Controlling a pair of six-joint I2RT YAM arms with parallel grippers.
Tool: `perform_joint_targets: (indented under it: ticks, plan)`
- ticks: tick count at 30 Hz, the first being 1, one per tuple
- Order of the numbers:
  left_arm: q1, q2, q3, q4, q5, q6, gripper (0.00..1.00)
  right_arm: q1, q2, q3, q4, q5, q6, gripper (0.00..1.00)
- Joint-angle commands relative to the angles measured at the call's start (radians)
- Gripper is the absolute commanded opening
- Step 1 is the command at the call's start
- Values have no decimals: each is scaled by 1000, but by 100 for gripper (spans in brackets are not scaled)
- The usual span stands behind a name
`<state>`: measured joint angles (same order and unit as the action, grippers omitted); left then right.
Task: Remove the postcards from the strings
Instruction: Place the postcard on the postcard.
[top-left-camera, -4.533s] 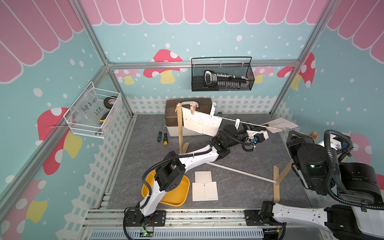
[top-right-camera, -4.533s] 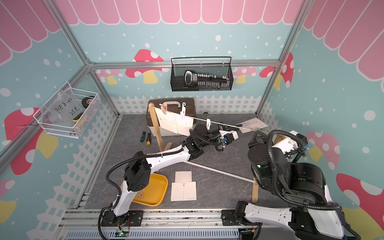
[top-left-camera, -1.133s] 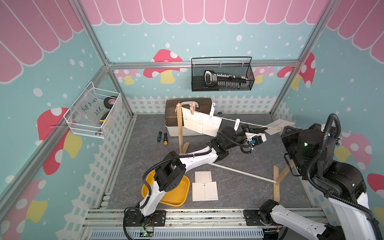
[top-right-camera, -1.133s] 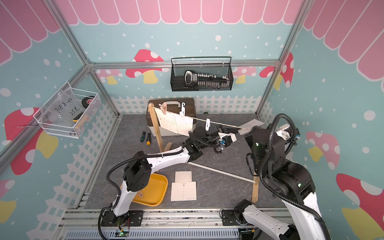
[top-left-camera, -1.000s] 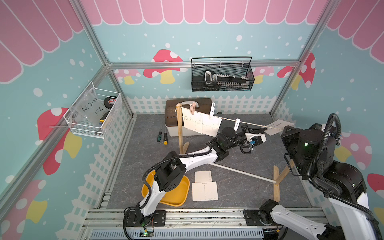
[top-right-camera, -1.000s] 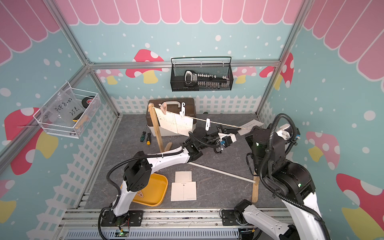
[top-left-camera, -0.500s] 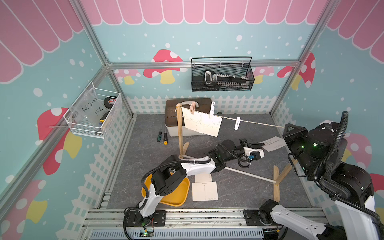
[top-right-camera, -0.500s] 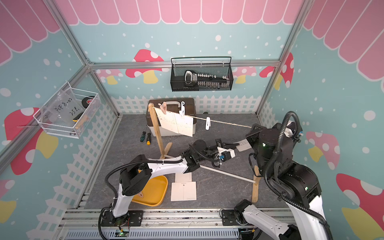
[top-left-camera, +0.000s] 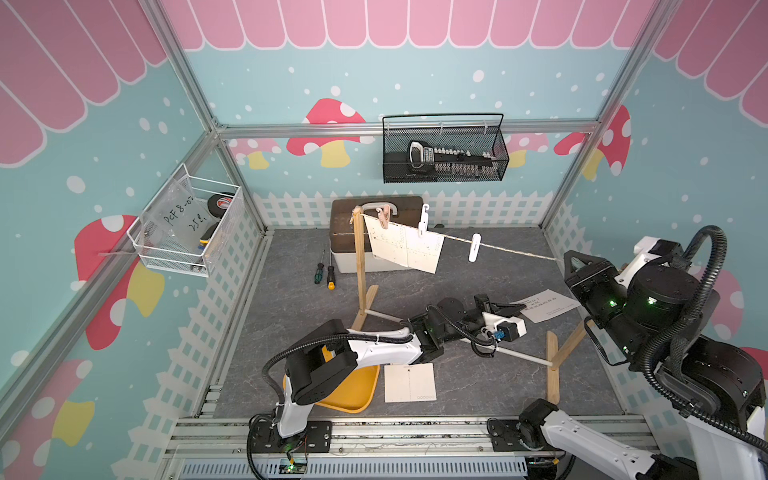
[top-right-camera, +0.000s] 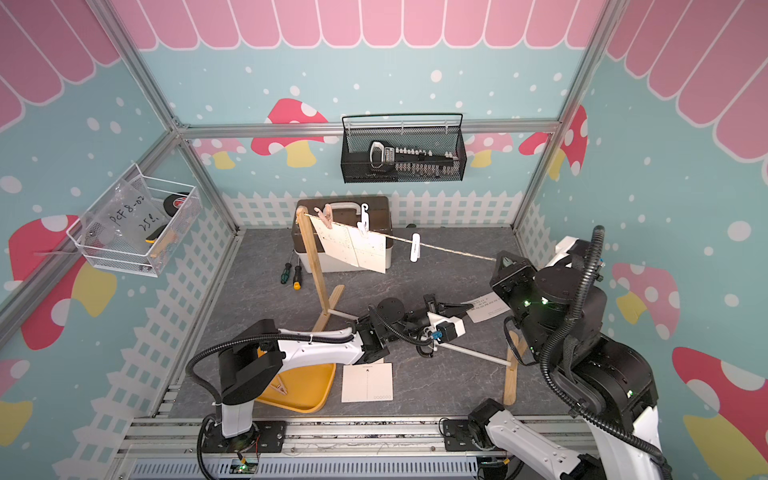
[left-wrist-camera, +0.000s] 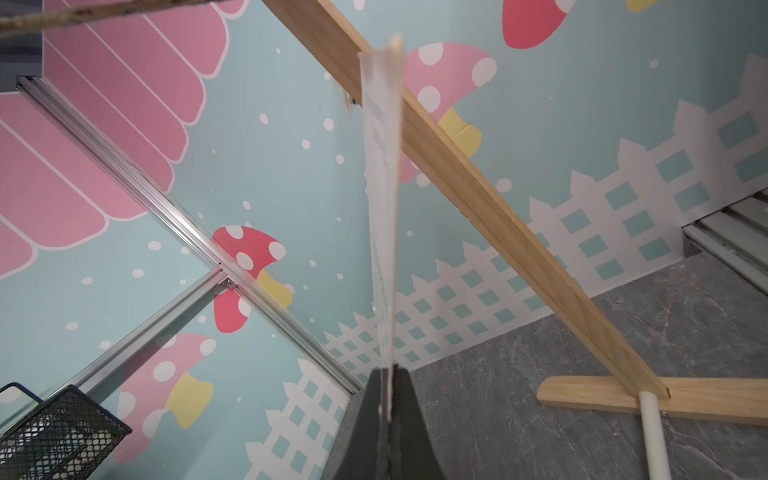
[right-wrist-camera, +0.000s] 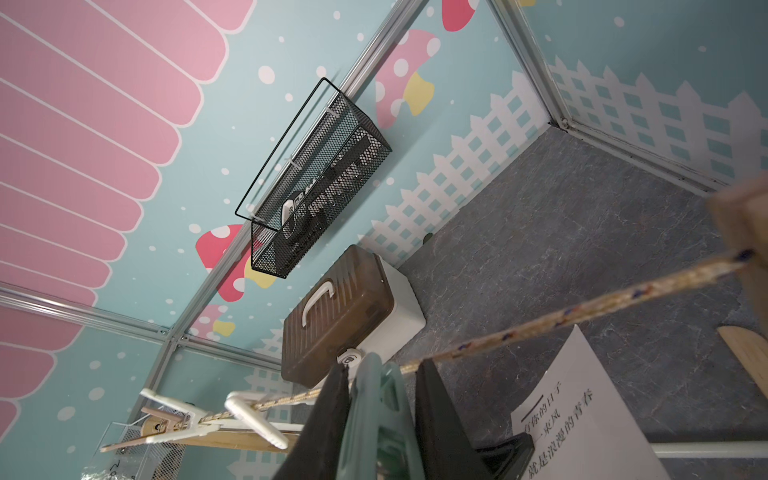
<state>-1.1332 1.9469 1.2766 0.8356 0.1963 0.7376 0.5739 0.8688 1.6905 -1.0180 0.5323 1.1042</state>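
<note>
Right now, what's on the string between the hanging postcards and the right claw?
One white peg, clipped alone on the string; the rest is bare. Both top views show it.

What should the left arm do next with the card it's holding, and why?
Probably carry the left tool over to the lying card on the table and open there. The held card is already off the string, pinched edge-on in the shut tool, so only setting it down seems left. Two hanging cards wait on the string.

Four cards (top-left-camera: 409, 382) in view — four pegs (top-left-camera: 475, 247) on the string (top-left-camera: 519, 251), two screwdrivers (top-left-camera: 330, 276), two posts (top-left-camera: 359, 257), two baskets (top-left-camera: 444, 153).
</note>
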Motion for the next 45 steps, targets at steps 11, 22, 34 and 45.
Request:
perform_joint_targets:
  ticks: [11,22,34,45]
  plan:
    - [-17,-247,-186,-114,-158,-198,0,-6,-5,31,80,-241,-231,13]
    - [-30,-529,-256,-652,-53,-580,0,-5,-72,-86,183,-515,-427,10]
    - [-14,-642,-376,-1012,50,-1141,0,-5,-166,-279,295,-744,-486,6]
    - [167,-556,-554,-935,212,-1556,0,-5,-225,-401,340,-763,-456,5]
